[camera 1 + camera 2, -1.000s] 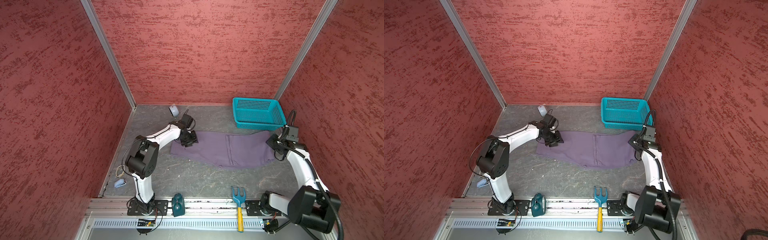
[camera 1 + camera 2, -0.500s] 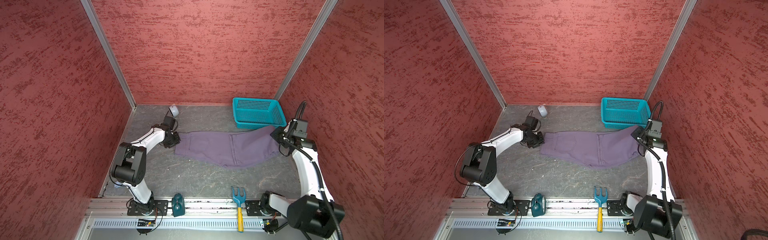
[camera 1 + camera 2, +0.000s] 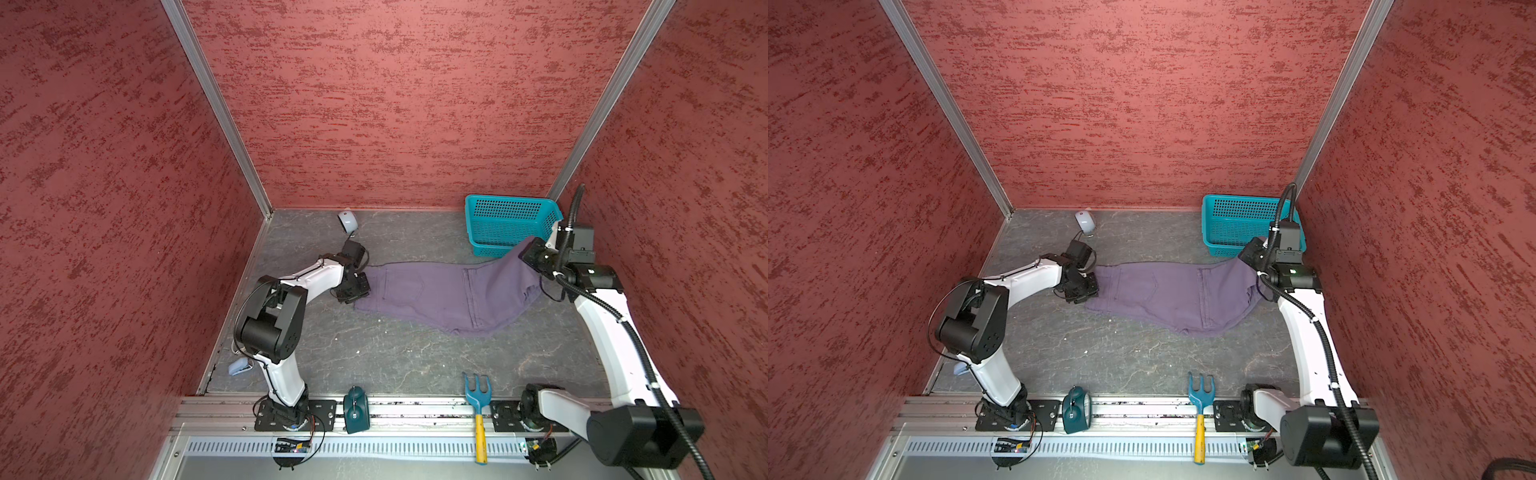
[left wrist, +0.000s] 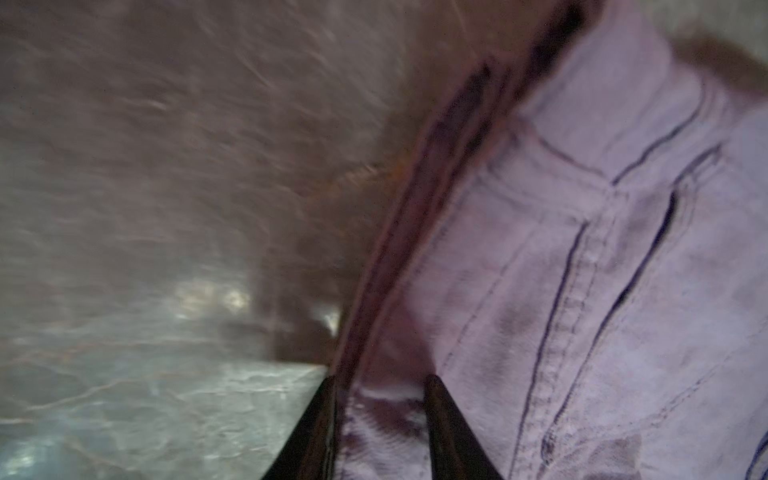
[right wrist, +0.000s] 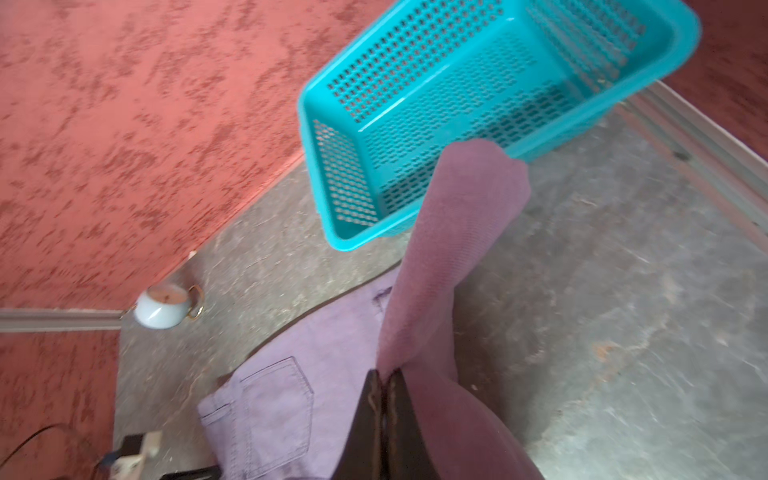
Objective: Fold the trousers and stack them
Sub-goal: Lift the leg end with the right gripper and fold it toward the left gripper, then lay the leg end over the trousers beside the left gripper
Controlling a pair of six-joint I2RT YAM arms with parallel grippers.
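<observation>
as the trousers point(image 3: 436, 291) are seen in both top views, they lie stretched across the grey table point(image 3: 374, 357), waistband end at the left and leg end raised beside the teal basket point(image 3: 498, 232). the left gripper point(image 3: 353, 291) is placed at the waistband, the right gripper point(image 3: 536, 255) at the lifted leg. in the left wrist view the jaws of the left gripper point(image 4: 380, 377) are found partly apart with the waistband edge between them; whether it is already pinched cannot be told. in the right wrist view the right gripper point(image 5: 384, 378) is closed tight on a fold of the leg, which is held up in front of the basket point(image 5: 345, 178). a fold is judged to be in preparation: a firm hold on the waistband is needed next, then the leg end is to be carried over toward it
</observation>
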